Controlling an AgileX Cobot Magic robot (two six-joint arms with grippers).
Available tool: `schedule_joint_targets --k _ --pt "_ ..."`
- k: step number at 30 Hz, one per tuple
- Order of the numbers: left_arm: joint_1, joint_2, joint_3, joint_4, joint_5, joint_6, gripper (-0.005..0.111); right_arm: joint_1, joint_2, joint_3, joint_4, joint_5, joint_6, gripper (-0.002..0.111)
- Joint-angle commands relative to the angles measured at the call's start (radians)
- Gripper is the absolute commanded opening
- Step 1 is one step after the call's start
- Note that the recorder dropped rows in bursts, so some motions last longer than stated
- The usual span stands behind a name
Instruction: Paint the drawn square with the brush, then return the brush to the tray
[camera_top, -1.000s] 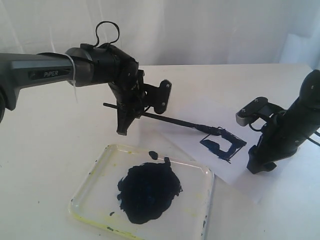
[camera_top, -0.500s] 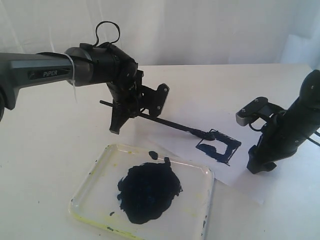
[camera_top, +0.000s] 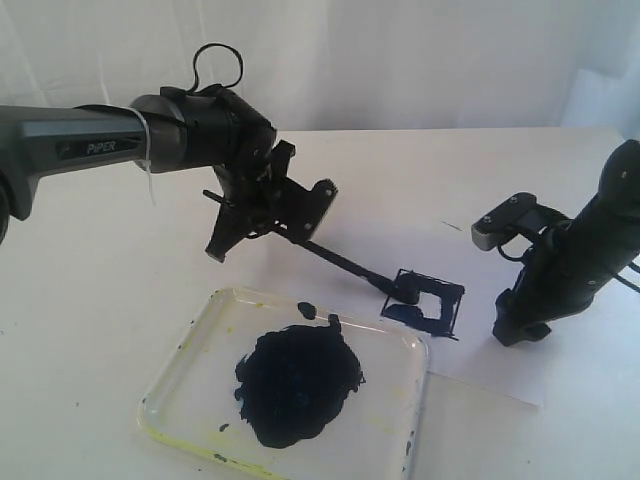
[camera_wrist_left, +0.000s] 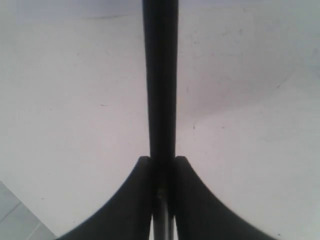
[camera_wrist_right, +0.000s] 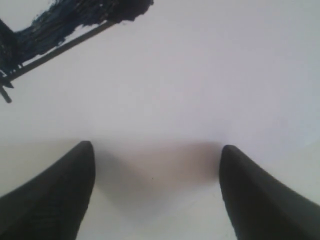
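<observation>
Exterior view, working left to right. We are seeing the white table (camera_top: 80, 300) with the tray (camera_top: 185, 385) lying at the front left and a blue-black paint blob (camera_top: 300, 378) sitting in its middle.

Above and behind the tray, the left gripper (camera_top: 268, 222) is clamping the brush (camera_top: 335, 258) near its handle end. In the left wrist view, both fingers (camera_wrist_left: 135, 210) are pressing against the brush with no gap showing.

The brush's long axis is running diagonally. Its handle end is pointing up and left, and its tip is pointing down and right, resting at the left corner of the drawn square (camera_top: 428, 305).

The drawn square is sitting tilted on the paper sheet (camera_top: 480, 355), just right of the tray's far corner. It is only partly filled, with dark paint along its edges and white showing in the middle.

Farther right, the right gripper (camera_top: 520, 335) is standing with its fingers spread wide and gripping nothing, tips down at the paper sheet beside the drawn square. The right wrist view is showing bare paper between them.

Against a second ago:
- The brush is sloping more steeply.
- Its tip is sitting farther left and nearer the tray.
- The drawn square is lying slightly farther left and is turned a little.
- The right gripper is sitting where it was.
</observation>
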Motion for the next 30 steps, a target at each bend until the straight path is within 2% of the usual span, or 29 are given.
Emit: schedule_joint_targets --k 1,8,15,18,22,24,30 --pt "0.000 -0.003 -0.002 0.035 0.024 0.014 0.000 -0.002 0.021 0.007 -0.022 -0.030 0.002 0.066" --pt "0.000 -0.003 -0.002 0.032 -0.004 0.055 0.000 -0.002 0.021 0.007 -0.024 -0.030 0.003 0.066" --pt "0.002 -0.003 -0.002 0.010 -0.088 -0.109 0.000 -0.002 0.021 0.007 -0.024 -0.055 0.036 0.066" --pt "0.002 -0.018 -0.002 -0.024 -0.100 -0.097 0.000 -0.002 0.021 0.007 -0.026 -0.057 0.036 0.066" --pt "-0.004 -0.013 -0.002 -0.062 -0.022 0.027 0.000 -0.002 0.021 0.007 -0.026 -0.059 0.036 0.066" --pt "-0.019 -0.004 -0.002 -0.109 -0.050 0.037 0.000 -0.002 0.021 0.007 -0.026 -0.061 0.036 0.066" --pt "-0.027 0.000 -0.002 -0.095 -0.082 0.037 0.000 -0.002 0.021 0.007 -0.026 -0.061 0.036 0.066"
